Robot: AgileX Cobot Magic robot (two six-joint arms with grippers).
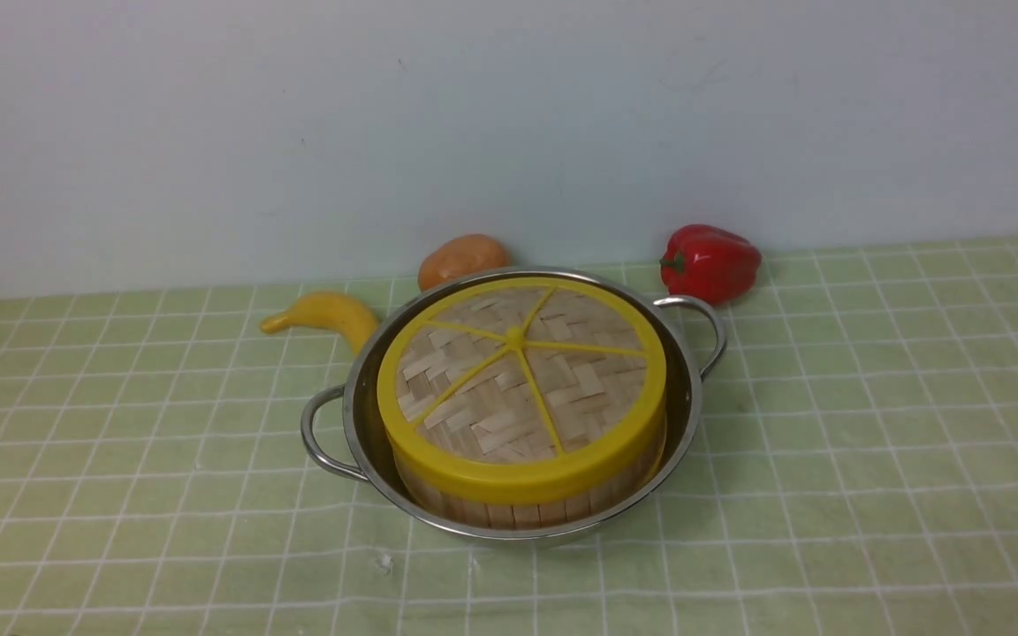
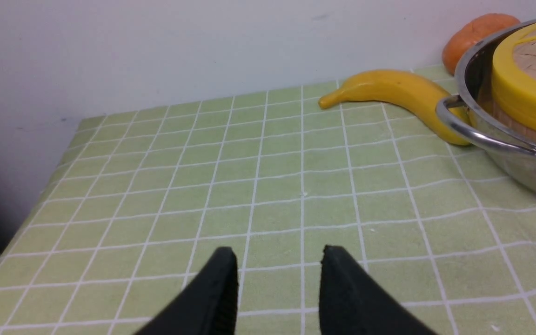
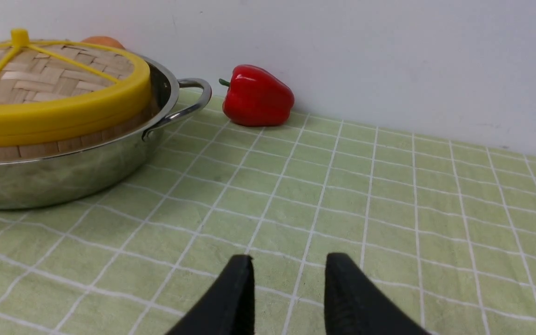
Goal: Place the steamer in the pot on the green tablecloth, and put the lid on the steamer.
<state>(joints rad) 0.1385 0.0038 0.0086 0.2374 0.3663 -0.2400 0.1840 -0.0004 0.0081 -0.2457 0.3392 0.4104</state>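
The wide, shallow stainless-steel pot (image 1: 690, 415) with two looped side handles stands on the pale green tablecloth (image 1: 871, 442) with its white grid of squares. Inside the pot sits the round bamboo steamer (image 1: 509, 508), of which only the upright wooden wall shows below the cover. The flat woven-bamboo lid (image 1: 522, 384), with thick yellow rim, yellow spokes and small centre knob, rests on top of the steamer and covers it fully.

Behind the pot, near the white wall (image 1: 509, 106), lie a yellow banana (image 1: 323, 315) just beside the pot's left handle, an orange rounded item (image 1: 460, 259) partly hidden by the pot's far rim, and a red bell pepper (image 1: 710, 262) to the right.

The left gripper (image 2: 278, 265) hangs over bare cloth, well apart from the pot, jaws apart and empty. The right gripper (image 3: 289, 274) likewise hangs over bare cloth on the pot's other side, jaws apart, holding nothing.
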